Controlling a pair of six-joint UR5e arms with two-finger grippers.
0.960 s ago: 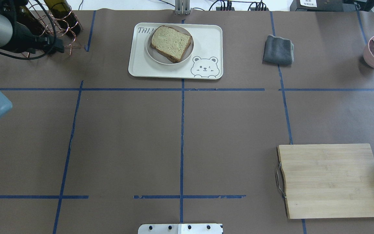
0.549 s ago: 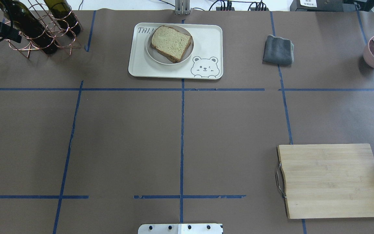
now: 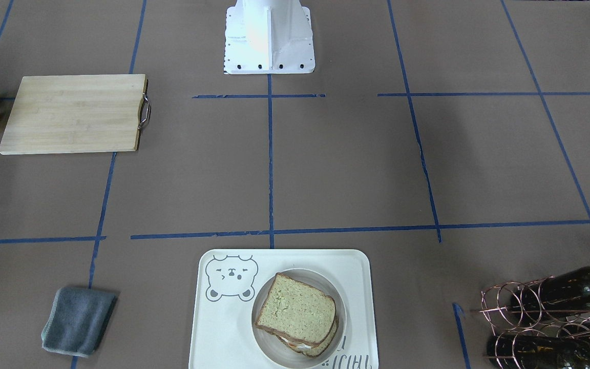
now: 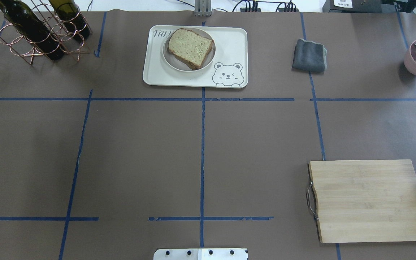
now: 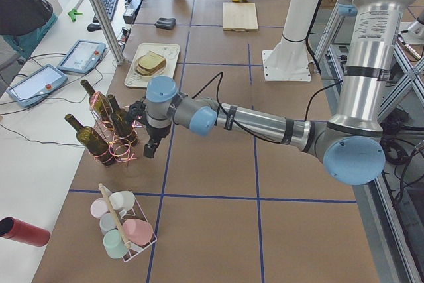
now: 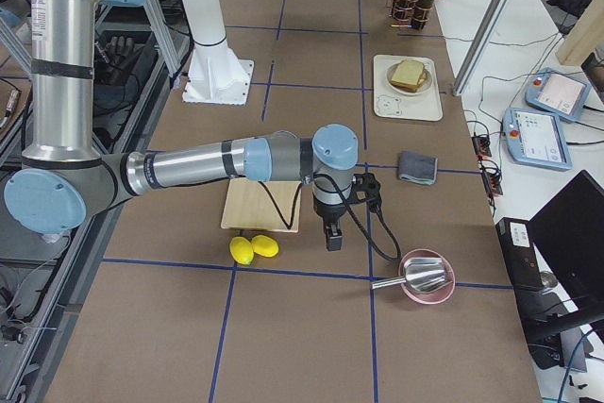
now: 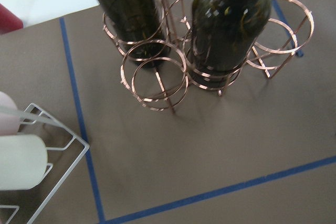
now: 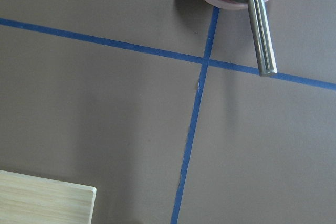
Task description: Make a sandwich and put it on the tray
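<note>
The sandwich [image 4: 190,47] sits whole on the plate [image 4: 168,60], which rests on the tray [image 4: 230,43] at the table's far middle. In the front view, egg white peeks out between the slices. You can take the task as done, I judge; what remains is parking the arms, and nothing calls for a grasp. The left gripper [image 5: 152,148] hangs beside the rack [image 4: 38,34], and the right gripper [image 6: 333,236] hangs just beside the board [image 4: 368,200]. Both show only in the side views, and they are wide open. Since a second ago the left gripper has drawn out of the overhead view. Sandwich and tray have not moved.
</note>
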